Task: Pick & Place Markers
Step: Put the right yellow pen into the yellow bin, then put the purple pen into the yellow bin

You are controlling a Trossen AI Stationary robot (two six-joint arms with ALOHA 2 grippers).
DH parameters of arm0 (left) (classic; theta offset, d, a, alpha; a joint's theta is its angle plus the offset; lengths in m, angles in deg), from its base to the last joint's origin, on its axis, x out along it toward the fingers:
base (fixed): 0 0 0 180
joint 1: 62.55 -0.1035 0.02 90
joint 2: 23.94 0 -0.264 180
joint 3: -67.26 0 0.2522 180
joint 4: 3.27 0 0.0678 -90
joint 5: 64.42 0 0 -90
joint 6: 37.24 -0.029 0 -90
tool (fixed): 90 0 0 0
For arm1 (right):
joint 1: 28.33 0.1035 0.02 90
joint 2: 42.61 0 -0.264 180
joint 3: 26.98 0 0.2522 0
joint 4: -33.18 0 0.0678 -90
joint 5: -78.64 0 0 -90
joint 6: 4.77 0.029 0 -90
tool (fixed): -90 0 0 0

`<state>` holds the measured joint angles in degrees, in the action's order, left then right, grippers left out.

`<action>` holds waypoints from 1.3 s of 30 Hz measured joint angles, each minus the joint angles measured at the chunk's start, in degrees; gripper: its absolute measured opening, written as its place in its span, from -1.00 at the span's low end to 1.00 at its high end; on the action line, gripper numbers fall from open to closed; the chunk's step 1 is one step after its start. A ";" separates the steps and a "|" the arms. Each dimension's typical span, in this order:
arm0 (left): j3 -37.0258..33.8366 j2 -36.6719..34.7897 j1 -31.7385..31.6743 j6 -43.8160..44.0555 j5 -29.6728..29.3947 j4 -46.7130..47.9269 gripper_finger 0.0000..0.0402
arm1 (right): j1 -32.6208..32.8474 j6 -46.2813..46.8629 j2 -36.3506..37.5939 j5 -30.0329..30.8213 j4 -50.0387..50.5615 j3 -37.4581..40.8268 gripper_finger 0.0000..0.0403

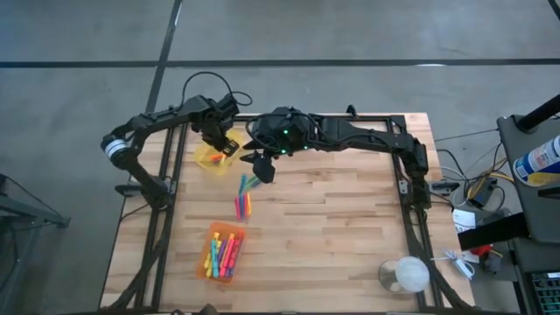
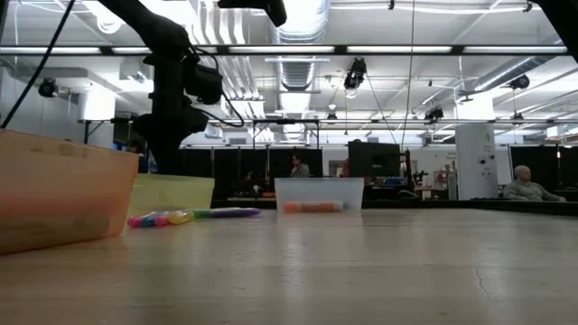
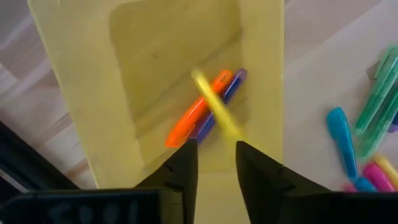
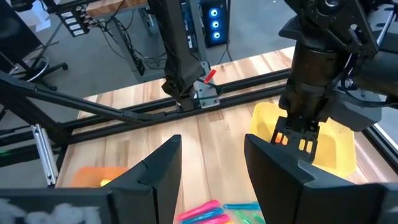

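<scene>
The left wrist view looks down into the yellow bin [image 3: 155, 74]: an orange marker [image 3: 198, 111] and a purple marker [image 3: 219, 106] lie side by side on its floor, and a blurred yellow marker [image 3: 217, 106] crosses over them, just beyond the tips of the left gripper [image 3: 216, 155]. Its two fingers stand apart with nothing between them. Beside the bin, blue, green and pink markers [image 3: 367, 137] lie on the wood, cut off at the picture's edge.

The high view gives the layout: the left gripper [image 1: 226, 143] hangs over the yellow bin [image 1: 214, 157] near the table's far left, and the right gripper [image 1: 261, 166] sits just beside it, above a loose cluster of markers [image 1: 244, 194]. Nearer the front edge, an orange bin [image 1: 223, 252] holds many more markers.

The right wrist view shows the right gripper [image 4: 211, 171] spread and empty, with pink and green marker ends [image 4: 214, 213] peeking out below it and partly hidden by its fingers.

The low view adds a clear bin [image 2: 318, 193] holding something orange; what it is cannot be made out. The right gripper's fingertips are out of view there.
</scene>
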<state>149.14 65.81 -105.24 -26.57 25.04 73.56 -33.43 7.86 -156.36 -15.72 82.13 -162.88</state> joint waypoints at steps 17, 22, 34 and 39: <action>0.83 -11.33 0.04 2.98 1.83 1.44 -0.28 | -1.13 -9.06 0.07 -0.06 5.35 6.88 -0.17; 1.53 -20.42 0.20 8.93 7.56 -1.11 -0.28 | -2.23 -15.33 0.05 -1.45 4.22 13.57 -0.17; 1.25 -37.44 0.44 24.25 12.31 -15.62 -0.28 | -3.21 -30.88 -0.48 -4.81 -14.38 31.72 -0.17; 1.23 -39.74 0.50 26.00 12.52 -16.94 -0.28 | -3.79 -30.99 -4.39 -4.85 -15.50 31.75 -0.17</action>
<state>150.36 26.07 -104.74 -0.56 37.57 56.62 -37.22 -23.14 -160.76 -20.58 66.63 -131.12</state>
